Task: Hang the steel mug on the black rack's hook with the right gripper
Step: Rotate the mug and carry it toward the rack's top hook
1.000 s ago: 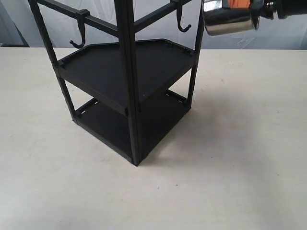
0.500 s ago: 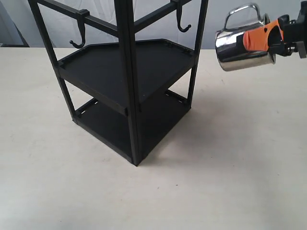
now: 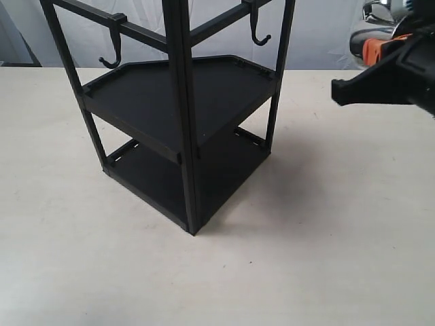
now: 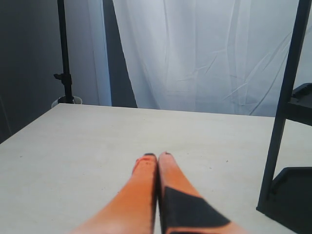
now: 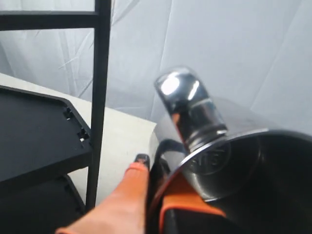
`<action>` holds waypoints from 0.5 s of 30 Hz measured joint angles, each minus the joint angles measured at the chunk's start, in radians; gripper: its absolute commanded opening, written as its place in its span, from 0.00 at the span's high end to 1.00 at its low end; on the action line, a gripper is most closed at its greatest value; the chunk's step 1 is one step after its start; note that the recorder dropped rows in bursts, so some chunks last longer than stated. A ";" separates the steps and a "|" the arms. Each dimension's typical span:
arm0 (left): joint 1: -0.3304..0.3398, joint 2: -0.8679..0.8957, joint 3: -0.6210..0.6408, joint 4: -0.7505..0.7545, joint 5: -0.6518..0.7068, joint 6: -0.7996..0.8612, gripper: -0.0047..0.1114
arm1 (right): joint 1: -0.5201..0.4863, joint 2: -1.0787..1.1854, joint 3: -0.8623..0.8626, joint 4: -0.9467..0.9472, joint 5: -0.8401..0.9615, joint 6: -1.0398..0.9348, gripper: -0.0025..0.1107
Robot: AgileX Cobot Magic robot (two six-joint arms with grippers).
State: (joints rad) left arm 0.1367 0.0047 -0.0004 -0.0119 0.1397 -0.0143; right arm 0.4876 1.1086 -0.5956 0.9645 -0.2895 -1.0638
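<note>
The black rack (image 3: 185, 115) stands left of centre on the table, with one hook (image 3: 258, 30) on its right top rail and another hook (image 3: 111, 51) on the left rail. The steel mug (image 3: 369, 30) is at the far right edge, well right of the rack and mostly hidden behind the arm. My right gripper (image 3: 379, 49) is shut on its wall. In the right wrist view the steel mug (image 5: 229, 146) fills the lower right of the frame with its looped handle (image 5: 187, 105) pointing outward, and the right gripper (image 5: 158, 170) pinches its rim. My left gripper (image 4: 157, 156) is shut and empty.
The rack's post (image 5: 100, 97) and upper tray (image 5: 39, 131) stand close beside the mug in the right wrist view. Another rack post (image 4: 285, 107) rises near the left gripper. A pale table (image 3: 326, 238) spreads around the rack, with a white curtain (image 4: 204, 53) behind.
The mug has swung away from the rack's right hook, down and then rightward to the frame's edge. A black part of the arm now covers most of it.
</note>
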 measured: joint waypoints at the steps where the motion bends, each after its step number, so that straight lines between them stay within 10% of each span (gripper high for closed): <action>1: 0.000 0.000 0.000 0.000 0.000 0.000 0.95 | 0.051 0.014 0.013 0.002 -0.075 -0.007 0.99; 15: 0.000 0.000 0.000 0.000 0.000 0.000 0.95 | 0.569 0.420 0.016 0.149 -0.868 -0.128 0.99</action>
State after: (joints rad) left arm 0.1367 0.0047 -0.0004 -0.0119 0.1397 -0.0143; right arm 1.0570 1.5288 -0.5798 1.1134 -1.1577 -1.1923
